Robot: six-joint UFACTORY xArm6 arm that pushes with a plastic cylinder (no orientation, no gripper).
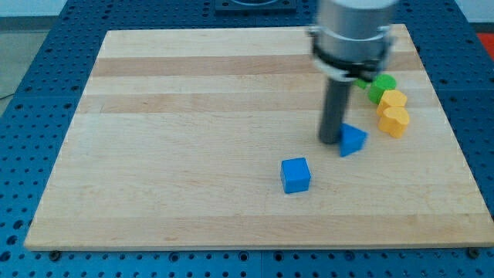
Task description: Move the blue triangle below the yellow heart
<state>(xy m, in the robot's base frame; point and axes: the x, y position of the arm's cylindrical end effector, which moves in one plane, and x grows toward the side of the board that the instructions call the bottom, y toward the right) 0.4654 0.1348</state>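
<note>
The blue triangle [353,140] lies on the wooden board at the view's right of centre. My tip [332,140] stands right against the triangle's left side, touching or nearly touching it. The yellow heart [394,121] lies to the view's right of the triangle and slightly higher, with a small gap between them. A second yellow block [392,100] sits just above the heart, touching it.
A green block [380,86] sits above the yellow blocks, partly behind the arm's body. A blue cube [296,174] lies below and left of the triangle. The board's right edge [455,131] runs close to the yellow blocks.
</note>
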